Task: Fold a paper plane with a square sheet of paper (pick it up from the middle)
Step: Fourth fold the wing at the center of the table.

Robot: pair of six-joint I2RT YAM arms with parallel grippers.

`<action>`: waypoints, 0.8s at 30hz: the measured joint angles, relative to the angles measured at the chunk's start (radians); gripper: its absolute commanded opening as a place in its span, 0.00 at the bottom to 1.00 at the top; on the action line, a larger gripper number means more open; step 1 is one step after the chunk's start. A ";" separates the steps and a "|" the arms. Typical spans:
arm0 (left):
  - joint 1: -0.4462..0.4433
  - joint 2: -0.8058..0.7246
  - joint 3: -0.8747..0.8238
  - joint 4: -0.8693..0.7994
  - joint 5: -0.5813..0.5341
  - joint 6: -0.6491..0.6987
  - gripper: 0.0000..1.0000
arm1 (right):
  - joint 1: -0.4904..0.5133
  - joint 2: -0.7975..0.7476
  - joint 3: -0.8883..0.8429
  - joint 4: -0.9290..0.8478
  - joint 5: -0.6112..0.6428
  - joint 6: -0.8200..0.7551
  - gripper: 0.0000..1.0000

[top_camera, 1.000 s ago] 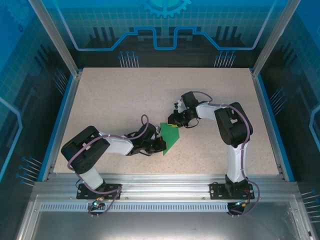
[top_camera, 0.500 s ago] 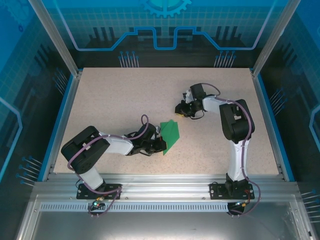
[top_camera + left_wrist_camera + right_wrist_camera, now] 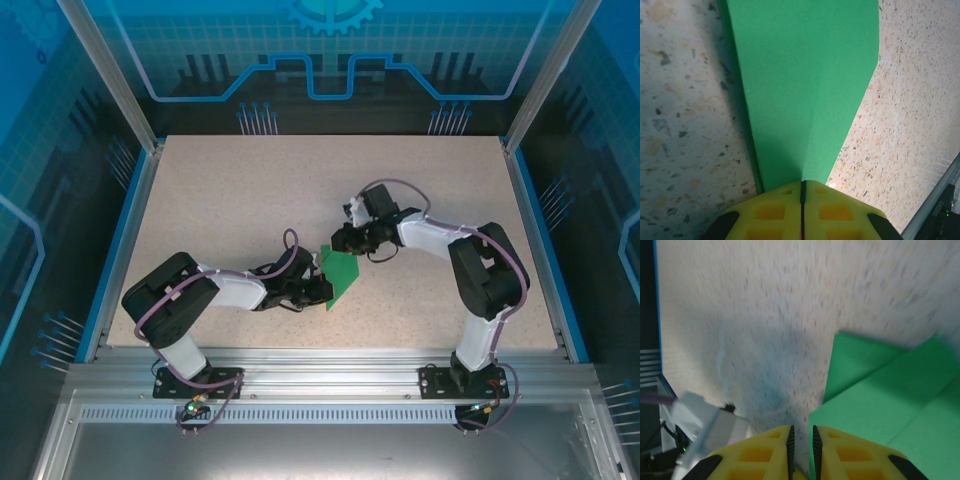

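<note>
The part-folded paper (image 3: 341, 272) sits near the middle of the tabletop (image 3: 220, 200). My left gripper (image 3: 320, 290) is clamped on its left corner as an anchor. My right gripper (image 3: 343, 241), jaws partly open, is at its far edge, and I can't tell if it's pinching.

Your inventory, two units:
- left arm (image 3: 225, 288) and right arm (image 3: 478, 275): glossy white link shells, bulky black joint housings.
- purple cable (image 3: 289, 238): one per arm, looping along the links.
- black base plate (image 3: 198, 379): one under each arm, screwed down.
- left gripper (image 3: 802, 183) and right gripper (image 3: 801, 429): moulded yellow plastic fingers (image 3: 774, 211) with square recesses, black shoulders behind.
</note>
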 measured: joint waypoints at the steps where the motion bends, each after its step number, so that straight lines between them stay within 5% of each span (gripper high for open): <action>1: 0.000 0.000 0.002 -0.005 0.000 0.000 0.09 | 0.013 0.008 -0.014 0.009 0.000 0.008 0.18; 24: 0.063 -0.079 0.125 -0.302 0.023 0.071 0.19 | 0.016 0.095 -0.100 0.147 -0.016 0.075 0.12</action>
